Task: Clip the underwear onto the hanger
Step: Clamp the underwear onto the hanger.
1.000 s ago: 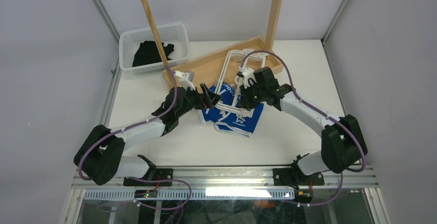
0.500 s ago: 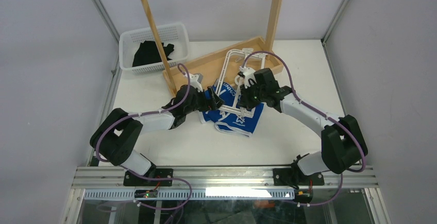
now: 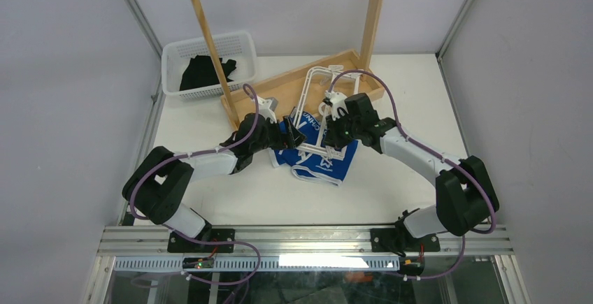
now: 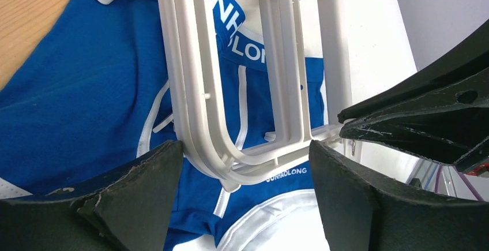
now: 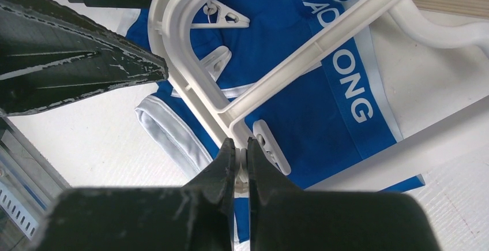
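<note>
Right gripper (image 5: 241, 147): jaws pinched together on a thin edge of the hanger (image 5: 190, 92), holding the white frame low over the underwear (image 5: 323, 118). Left gripper (image 4: 243, 150): jaws spread wide, one on each side of the frame's rounded end, gripping nothing. One jaw lies against the outer rail; whether the other touches cannot be told.

The blue briefs lie crumpled on the surface (image 3: 280, 192) directly beneath the frame. Their lettered waistband runs under the crossbars, and their far edge lies at the base of the wooden rack (image 3: 294, 80). Several small clips (image 5: 216, 62) hang from the frame over the fabric; none visibly bites cloth.

Step in hand, as judged: positioning, with the frame steadied above the garment and clipping not yet begun. The next move calls for the free jaws to close on the frame's end between them. A clip must then be pressed open, while the other arm keeps the frame from swinging.
</note>
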Available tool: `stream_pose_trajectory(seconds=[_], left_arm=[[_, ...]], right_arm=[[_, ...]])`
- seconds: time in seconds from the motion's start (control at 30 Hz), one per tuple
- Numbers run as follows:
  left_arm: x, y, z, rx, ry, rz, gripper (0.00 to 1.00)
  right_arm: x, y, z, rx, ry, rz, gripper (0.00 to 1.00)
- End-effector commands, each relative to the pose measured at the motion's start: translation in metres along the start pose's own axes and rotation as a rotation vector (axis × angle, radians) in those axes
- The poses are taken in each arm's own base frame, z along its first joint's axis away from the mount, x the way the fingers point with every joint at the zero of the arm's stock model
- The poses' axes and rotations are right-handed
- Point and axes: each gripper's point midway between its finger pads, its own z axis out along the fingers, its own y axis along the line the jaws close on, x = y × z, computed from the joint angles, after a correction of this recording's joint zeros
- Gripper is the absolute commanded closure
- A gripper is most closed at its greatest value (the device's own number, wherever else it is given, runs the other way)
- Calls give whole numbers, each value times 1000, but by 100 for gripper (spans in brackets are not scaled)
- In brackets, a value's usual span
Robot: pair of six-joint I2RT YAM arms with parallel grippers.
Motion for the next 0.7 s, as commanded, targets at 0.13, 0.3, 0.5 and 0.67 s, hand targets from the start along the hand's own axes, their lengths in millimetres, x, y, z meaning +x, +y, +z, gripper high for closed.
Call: stream_pose_trajectory(seconds=[0.13,0.3,0.5,0.67], left_arm=[[-38,-32,-7,112,-105,54,20],[-34,-30,-4,112,-90,51,23],[-39,-28,3,94,-101,58,42],[-54,-30,13,90,-119,77,58]], right_arm=[[-23,4,-7,-1,-91,-23,100],[-27,7,-7,-15,-109,-21,100],[-41,17,-8,-69,-128,-29,100],[-48,23,-7,-98,-109,-28,100]])
